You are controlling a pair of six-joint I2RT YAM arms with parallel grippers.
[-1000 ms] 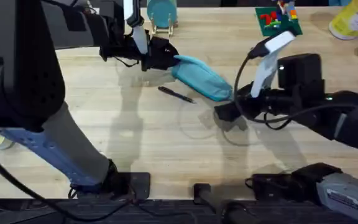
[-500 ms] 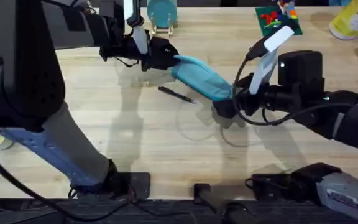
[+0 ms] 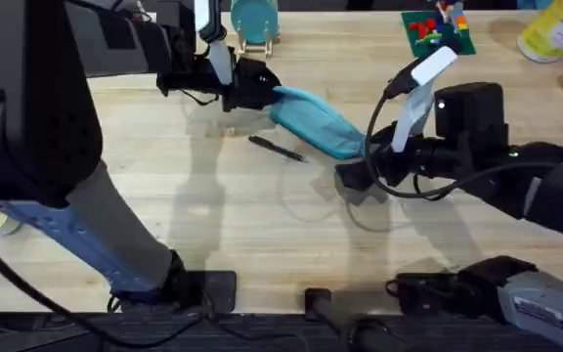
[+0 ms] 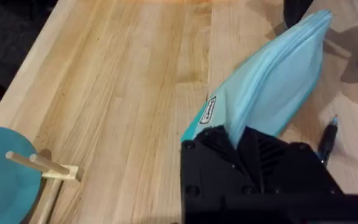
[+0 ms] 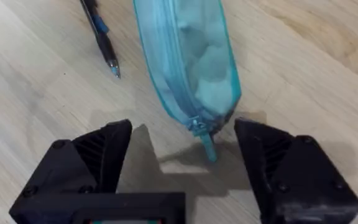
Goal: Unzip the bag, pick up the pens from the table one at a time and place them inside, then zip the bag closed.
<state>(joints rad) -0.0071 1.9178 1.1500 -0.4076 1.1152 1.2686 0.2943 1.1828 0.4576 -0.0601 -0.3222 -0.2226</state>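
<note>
While the bag [image 3: 316,121] lies slanted mid-bench [image 3: 213,225] in the overhead, the left claw [image 3: 252,86] is clamped on its far end and the right claw [image 3: 352,174] sits at its near end. One pen [image 3: 278,148] lies just beside the bag.

Left wrist view: the fingers are pinched shut on the bag's [image 4: 272,87] end fabric, so that corner looks anchored. A bit of the pen [image 4: 327,138] peeks out next to it.

Right wrist view: the right claw [image 5: 185,163] is wide open, holding nothing, with the zipper pull [image 5: 205,142] right between the fingers. The zip looks still shut. I'd say centre on that little tab, close on it alone and not the fabric, then pull straight along the zipper line while the left claw holds tension.
</note>
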